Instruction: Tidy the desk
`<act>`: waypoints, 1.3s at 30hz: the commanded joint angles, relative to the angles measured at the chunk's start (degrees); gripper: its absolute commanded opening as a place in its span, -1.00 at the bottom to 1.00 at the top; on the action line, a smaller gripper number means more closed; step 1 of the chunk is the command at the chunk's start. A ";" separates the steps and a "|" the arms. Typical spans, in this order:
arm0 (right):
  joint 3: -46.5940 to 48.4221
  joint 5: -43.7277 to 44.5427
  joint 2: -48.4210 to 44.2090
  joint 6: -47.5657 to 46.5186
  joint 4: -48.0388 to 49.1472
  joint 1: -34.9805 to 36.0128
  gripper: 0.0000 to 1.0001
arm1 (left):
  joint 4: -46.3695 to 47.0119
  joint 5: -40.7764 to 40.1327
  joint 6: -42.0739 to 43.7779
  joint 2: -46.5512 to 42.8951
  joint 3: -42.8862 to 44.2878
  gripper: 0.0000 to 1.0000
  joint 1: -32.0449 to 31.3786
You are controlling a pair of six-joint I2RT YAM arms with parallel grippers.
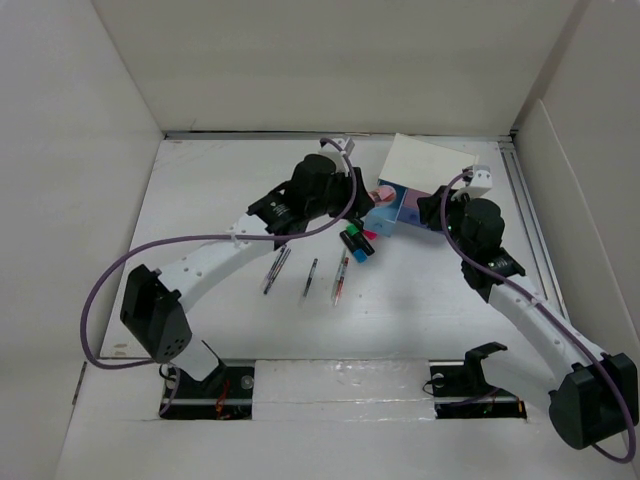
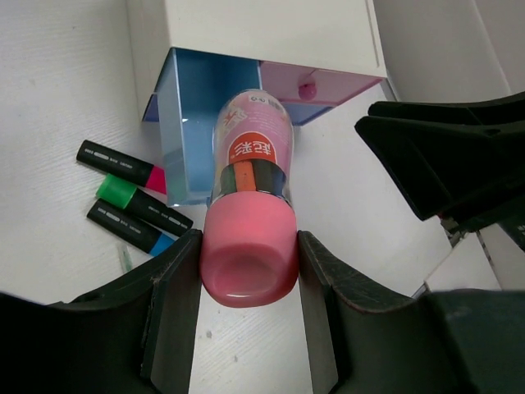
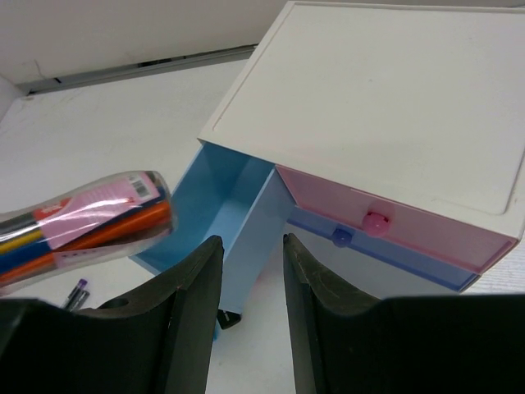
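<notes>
The desk (image 1: pixel 420 300) is a white tabletop walled by white panels. My left gripper (image 2: pixel 248 236) is shut on the pink cap of a clear tube of coloured pens (image 2: pixel 250 156). The tube's far end points into the pulled-out blue drawer (image 2: pixel 197 107) of a small white drawer box (image 1: pixel 428 165). In the top view the left gripper (image 1: pixel 360 205) is just left of the box. My right gripper (image 3: pixel 253 240) is open, its jaws in the air beside the open blue drawer, not visibly touching it. In the top view it (image 1: pixel 432 207) sits at the box front.
Three highlighters (image 2: pixel 131 201) lie beside the drawer, also seen in the top view (image 1: pixel 356 243). Five thin pens (image 1: pixel 309 280) lie in a row nearer the arms. The box's pink drawer (image 3: pixel 385 222) is shut, with a second blue drawer below it.
</notes>
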 commanded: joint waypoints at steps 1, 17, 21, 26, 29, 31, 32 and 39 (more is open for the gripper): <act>1.76 0.35 -0.61 -0.42 1.29 0.11 -0.18 | 3.80 0.52 1.29 1.66 4.33 -1.00 -0.09; 1.58 -0.01 -0.34 -0.33 1.56 -0.42 -0.18 | 2.39 -3.96 1.55 10.81 9.52 -1.00 -0.62; 1.49 0.00 -0.52 -0.25 1.56 -0.42 -0.18 | 2.57 -3.96 1.55 13.18 11.10 -1.00 -0.62; 1.50 -0.09 0.01 -0.33 1.73 -0.42 -0.18 | 0.46 -10.19 3.31 16.26 15.05 -1.00 -3.51; 1.58 -0.18 0.18 -0.33 1.91 -0.42 -0.18 | -0.95 -14.07 3.84 18.81 18.31 -1.00 -5.36; 1.41 -0.18 0.10 -0.33 1.91 -0.42 -0.18 | -0.34 -15.56 3.58 19.43 18.40 -1.00 -5.37; 1.41 -0.09 -0.08 -0.33 1.82 -0.42 -0.18 | -0.16 -16.17 3.40 19.61 18.31 -1.00 -5.37; 1.41 -0.44 0.36 -0.16 2.08 -0.42 -0.18 | 1.16 -18.64 3.14 20.83 18.40 -1.00 -5.37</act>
